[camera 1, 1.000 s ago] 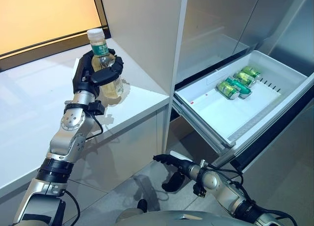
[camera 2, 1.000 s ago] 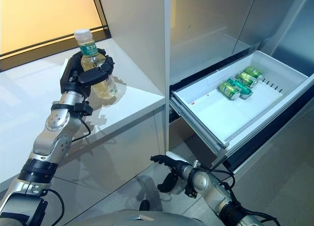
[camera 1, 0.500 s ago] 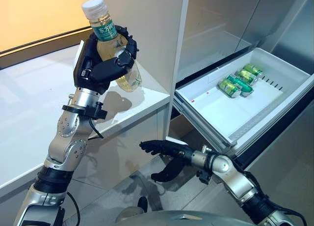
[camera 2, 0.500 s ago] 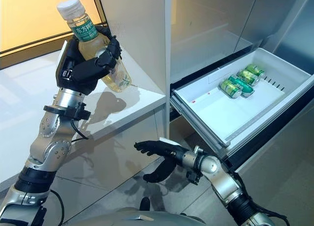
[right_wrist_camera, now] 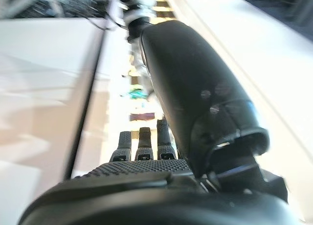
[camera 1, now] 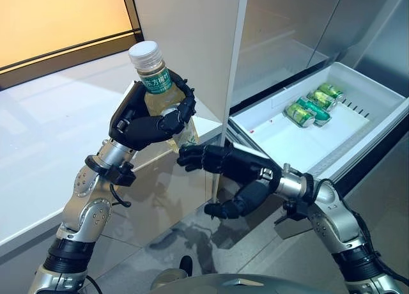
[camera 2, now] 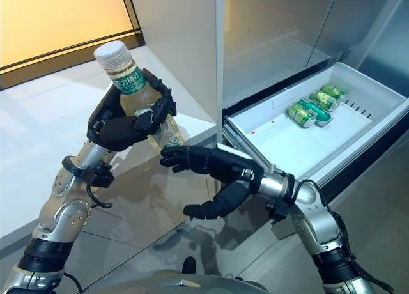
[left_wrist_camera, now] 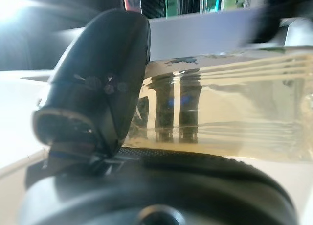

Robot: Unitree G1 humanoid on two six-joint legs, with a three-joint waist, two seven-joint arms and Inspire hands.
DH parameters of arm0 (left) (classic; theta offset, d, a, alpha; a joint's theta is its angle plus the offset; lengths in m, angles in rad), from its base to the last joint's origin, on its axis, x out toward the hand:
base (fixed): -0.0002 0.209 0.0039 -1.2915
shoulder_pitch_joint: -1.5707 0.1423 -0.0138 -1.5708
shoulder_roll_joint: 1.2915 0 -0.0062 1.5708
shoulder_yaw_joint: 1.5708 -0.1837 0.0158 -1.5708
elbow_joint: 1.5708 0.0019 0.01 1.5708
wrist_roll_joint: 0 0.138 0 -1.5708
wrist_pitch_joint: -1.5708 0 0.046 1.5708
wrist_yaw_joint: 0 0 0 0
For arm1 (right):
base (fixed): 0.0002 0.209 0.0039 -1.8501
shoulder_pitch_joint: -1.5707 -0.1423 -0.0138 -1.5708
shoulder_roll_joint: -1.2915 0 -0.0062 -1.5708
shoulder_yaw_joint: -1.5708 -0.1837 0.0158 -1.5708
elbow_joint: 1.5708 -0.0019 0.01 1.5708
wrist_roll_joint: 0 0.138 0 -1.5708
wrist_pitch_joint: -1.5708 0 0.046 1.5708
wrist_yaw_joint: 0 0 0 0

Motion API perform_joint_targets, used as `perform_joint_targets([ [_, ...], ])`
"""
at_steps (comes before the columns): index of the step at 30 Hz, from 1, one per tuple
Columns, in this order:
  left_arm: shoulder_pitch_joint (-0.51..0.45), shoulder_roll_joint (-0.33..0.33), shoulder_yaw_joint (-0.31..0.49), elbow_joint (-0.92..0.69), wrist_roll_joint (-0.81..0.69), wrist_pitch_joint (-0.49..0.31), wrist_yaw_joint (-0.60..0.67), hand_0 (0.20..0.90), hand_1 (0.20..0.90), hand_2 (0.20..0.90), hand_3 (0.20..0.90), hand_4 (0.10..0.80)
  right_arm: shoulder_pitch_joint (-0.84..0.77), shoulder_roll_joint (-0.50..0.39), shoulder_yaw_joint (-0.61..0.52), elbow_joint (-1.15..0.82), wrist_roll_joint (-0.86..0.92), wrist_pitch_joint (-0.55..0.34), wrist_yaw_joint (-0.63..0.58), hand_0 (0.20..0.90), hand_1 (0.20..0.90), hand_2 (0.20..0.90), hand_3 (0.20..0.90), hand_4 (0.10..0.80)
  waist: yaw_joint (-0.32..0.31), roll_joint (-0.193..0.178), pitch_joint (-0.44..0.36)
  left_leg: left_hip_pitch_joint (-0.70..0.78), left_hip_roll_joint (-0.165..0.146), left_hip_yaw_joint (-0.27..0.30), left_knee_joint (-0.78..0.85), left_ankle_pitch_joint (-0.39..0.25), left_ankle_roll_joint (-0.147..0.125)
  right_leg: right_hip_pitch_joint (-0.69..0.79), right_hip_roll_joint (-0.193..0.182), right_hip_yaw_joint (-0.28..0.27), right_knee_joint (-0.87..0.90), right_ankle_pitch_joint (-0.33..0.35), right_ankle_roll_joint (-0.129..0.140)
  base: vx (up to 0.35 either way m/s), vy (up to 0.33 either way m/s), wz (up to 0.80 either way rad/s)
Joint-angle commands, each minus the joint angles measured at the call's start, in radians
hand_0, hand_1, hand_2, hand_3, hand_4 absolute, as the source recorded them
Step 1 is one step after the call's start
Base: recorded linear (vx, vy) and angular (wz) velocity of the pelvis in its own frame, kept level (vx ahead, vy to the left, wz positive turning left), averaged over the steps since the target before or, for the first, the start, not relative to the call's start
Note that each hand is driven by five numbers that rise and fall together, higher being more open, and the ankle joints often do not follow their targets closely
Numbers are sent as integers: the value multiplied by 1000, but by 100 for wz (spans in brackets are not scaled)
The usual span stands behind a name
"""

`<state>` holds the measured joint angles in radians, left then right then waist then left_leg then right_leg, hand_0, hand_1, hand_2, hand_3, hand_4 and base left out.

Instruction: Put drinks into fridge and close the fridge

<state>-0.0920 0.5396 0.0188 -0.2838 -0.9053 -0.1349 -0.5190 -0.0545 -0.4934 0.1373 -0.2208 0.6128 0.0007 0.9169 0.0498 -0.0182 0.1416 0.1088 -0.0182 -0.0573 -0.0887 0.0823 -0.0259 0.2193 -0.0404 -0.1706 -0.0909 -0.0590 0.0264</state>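
My left hand (camera 1: 144, 124) is shut on a clear bottle of pale yellow drink (camera 1: 160, 102) with a white cap and green label. It holds the bottle tilted in the air, off the white counter (camera 1: 51, 134). The bottle also shows in the left wrist view (left_wrist_camera: 225, 112) past the thumb. My right hand (camera 1: 223, 169) is open, fingers stretched towards the bottle's base, thumb hanging below, just apart from it. The fridge's white drawer (camera 1: 300, 140) stands pulled out at the right with green cans (camera 1: 310, 105) lying in its far corner.
A tall white cabinet panel (camera 1: 192, 45) stands between the counter and the fridge opening. A dark-framed amber window (camera 1: 64, 19) runs behind the counter. Grey tiled floor (camera 1: 192, 243) lies below the hands.
My left hand has brought the bottle slightly up and to the right, off the counter. My right hand has risen from near the floor up to just below the bottle, fingers spread.
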Motion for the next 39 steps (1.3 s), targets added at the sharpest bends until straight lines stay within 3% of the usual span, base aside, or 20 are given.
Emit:
perform_joint_targets([
  [1,-81,28,107,-114,-72,-150,-58,300,300,300,200,100,-60,6,-90,-100,95,-82,-121,900,900,900,900,800,-13,-5,-107,36,-46,-1,1,-103,45,-74,-7,29,16,84,51,-17,-1,-3],
  [5,-61,44,128,-119,-53,-164,-80,300,300,300,200,100,-33,-9,-129,-108,78,-62,-132,900,900,900,900,800,-22,-5,-109,32,-44,6,1,-101,44,-81,-5,31,16,87,51,-19,5,-3],
  [12,-91,76,92,-114,-31,-189,-91,300,300,300,200,100,-66,-45,-115,-94,90,-9,-202,900,900,900,900,800,-27,-6,-110,27,-45,10,1,-100,43,-87,-3,37,14,90,49,-6,2,-1],
  [15,-110,89,64,-113,-27,-186,-90,300,300,300,200,100,-87,-53,-89,-93,96,36,-217,900,900,900,900,800,-28,-5,-109,29,-46,10,1,-102,43,-86,-3,37,13,90,49,0,0,0],
  [26,-177,88,-45,-108,4,-169,-75,300,300,300,200,100,-204,-69,18,-55,101,76,-276,900,900,900,900,800,-20,-7,-107,32,-47,8,1,-101,43,-82,-4,33,13,91,47,0,0,0],
  [39,-218,93,-105,-105,20,-129,-82,300,300,300,200,100,-280,-50,104,-33,103,132,-280,900,900,900,900,800,-12,-8,-108,34,-48,7,1,-99,46,-78,-2,31,15,89,42,0,0,0],
])
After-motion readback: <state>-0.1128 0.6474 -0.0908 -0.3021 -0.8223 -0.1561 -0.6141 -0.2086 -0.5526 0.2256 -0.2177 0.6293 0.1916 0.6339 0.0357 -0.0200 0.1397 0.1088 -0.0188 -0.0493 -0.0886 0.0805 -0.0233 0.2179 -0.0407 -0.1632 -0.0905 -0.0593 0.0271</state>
